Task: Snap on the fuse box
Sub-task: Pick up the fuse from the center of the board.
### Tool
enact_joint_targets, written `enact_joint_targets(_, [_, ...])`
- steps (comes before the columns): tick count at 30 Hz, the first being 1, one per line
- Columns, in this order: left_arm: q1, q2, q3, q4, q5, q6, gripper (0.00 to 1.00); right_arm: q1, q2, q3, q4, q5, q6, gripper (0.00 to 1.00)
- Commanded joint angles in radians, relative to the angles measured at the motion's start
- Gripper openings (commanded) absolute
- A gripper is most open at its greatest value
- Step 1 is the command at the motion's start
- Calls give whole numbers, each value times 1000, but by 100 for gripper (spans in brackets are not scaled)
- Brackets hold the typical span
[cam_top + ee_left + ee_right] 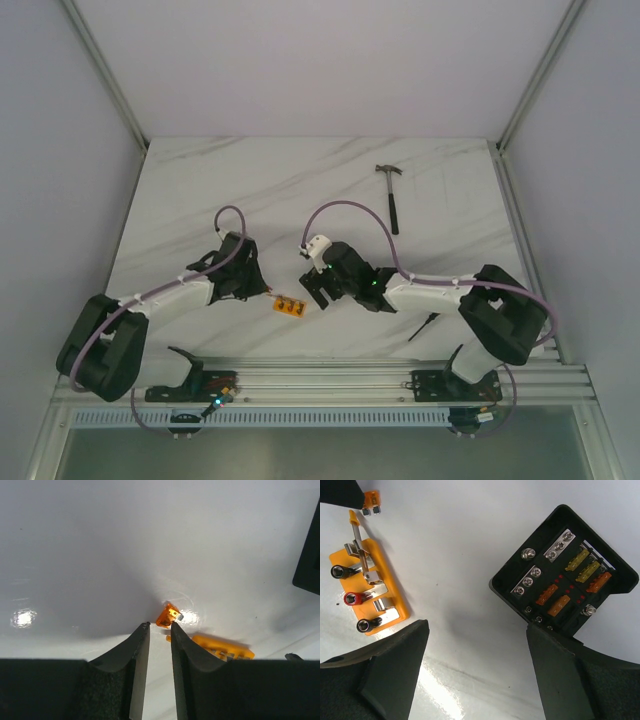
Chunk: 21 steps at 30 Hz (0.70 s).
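Left gripper (160,626) nearly closed, narrow gap, empty | one loose orange fuse (169,615) just past tips | right gripper (476,625) wide open, empty | one fuse box (565,570) beside its right finger, five seated fuses (547,594): two yellow, three orange | one orange board (367,587), three plugs

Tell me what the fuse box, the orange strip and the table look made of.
The fuse box: black plastic, it seems, with matte moulded walls; shiny metal screws and strips inside. The orange strip: likely a glossy orange plastic base, with bright bent metal clips. The table: white, grey-veined, glossy enough to mirror lamps; marble or a laminate imitation, cannot tell.
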Motion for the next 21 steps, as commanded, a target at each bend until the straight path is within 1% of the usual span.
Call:
enact_joint_targets(1, [-32,38,28,-31,-53,5,31,-6,-21,-18,42,32,12,86])
enact_joint_targets(5, [-73,86,63,-25,-63,4,22,-8,-64,-28,40,43,13,87])
enact_joint_targets(7, [-103,151,86,-21,-71,-1,19,-10,-81,-38,40,53,15,87])
enact_joint_targets(9, [-135,185,106,-10,-70,-10,15,-13,-99,-52,41,61,21,87])
enact_joint_targets(16, [-222,309,169,79,-9,-58,10,-27,-176,-92,23,62,57,87])
enact_joint_targets(21, [-284,337,182,162,45,-114,7,-26,-214,-97,-45,54,89,87])
